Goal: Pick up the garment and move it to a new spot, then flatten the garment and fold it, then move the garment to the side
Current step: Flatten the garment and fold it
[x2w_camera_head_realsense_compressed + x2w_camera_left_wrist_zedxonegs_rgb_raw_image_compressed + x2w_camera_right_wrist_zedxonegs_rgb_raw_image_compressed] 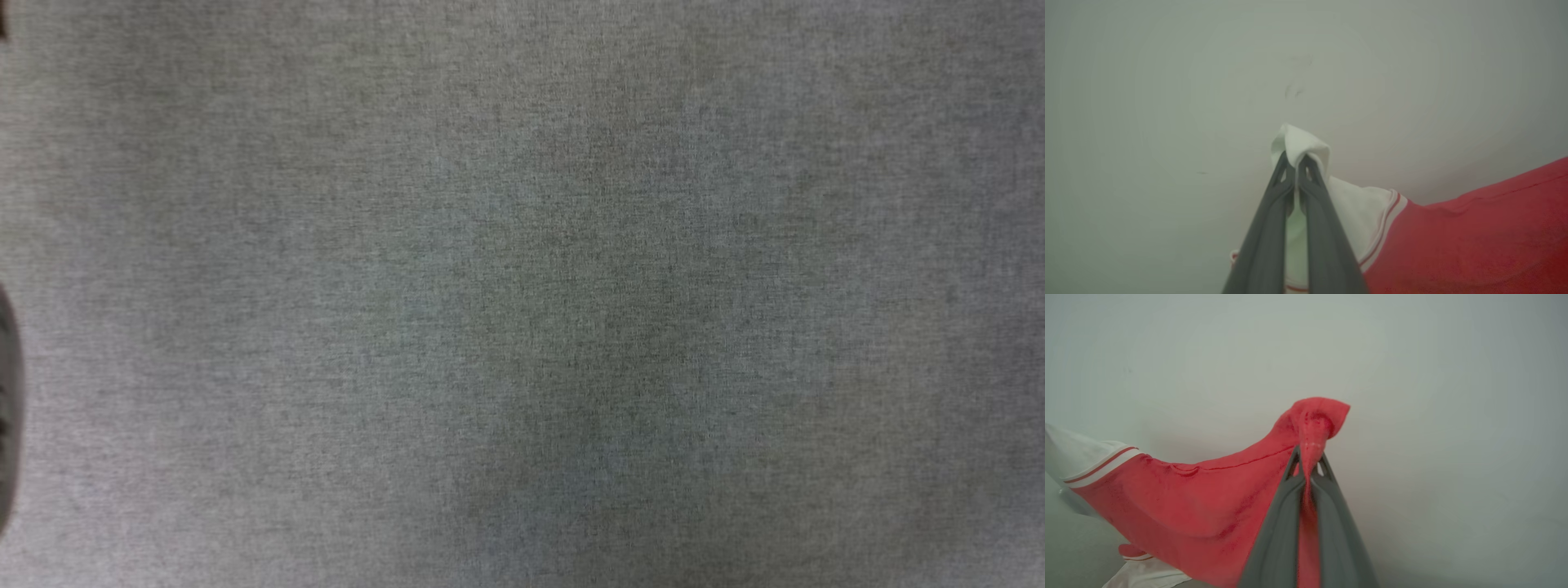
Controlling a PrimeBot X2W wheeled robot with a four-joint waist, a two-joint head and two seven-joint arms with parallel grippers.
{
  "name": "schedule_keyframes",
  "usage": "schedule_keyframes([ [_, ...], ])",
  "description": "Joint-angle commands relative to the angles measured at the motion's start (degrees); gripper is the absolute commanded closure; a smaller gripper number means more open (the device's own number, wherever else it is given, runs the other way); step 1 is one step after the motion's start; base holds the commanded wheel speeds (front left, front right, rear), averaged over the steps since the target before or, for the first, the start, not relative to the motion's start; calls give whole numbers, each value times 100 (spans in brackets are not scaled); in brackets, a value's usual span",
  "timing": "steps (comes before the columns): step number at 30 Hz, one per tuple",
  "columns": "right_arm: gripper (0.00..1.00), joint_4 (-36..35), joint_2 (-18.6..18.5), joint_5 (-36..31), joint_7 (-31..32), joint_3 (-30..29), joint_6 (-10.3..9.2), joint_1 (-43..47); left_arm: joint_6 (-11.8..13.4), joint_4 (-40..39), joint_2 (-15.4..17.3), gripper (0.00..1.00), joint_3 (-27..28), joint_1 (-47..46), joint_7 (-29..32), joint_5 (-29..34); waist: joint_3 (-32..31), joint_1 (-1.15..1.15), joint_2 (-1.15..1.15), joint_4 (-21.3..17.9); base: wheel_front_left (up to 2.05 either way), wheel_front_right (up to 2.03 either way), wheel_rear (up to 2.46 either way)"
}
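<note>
Garment (1474, 228), a red jersey with white striped-trim sleeves, spans between both grippers, lifted against a pale backdrop. The left gripper (1295, 161) is clamped on a fold of the white sleeve (1300, 143). The right gripper (1309, 457) is pinched tight on bunched red fabric. The head view looks onto a grey woven surface (522, 294).
</note>
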Motion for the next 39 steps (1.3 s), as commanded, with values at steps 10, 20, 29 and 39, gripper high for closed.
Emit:
schedule_keyframes([
  [10,100,823,-97,572,-422,874,-2,1390,-334,1243,-440,100,-75,1447,-526,-477,-969,-1,0,186,0,0,0],
  [20,100,473,-466,1433,-642,1844,-3,3892,-419,1201,-450,100,66,3948,-681,-959,-2559,-1,0,235,0,0,0],
  [29,100,-414,-991,1919,-750,2375,-3,5912,-313,-52,-390,100,347,6565,-686,-1051,-3684,-1,0,292,0,0,0],
  [39,100,-1604,-1493,1811,-781,1913,-6,7947,656,-2498,-265,100,602,9481,-155,-1245,-4306,-1,0,309,0,0,0],
])
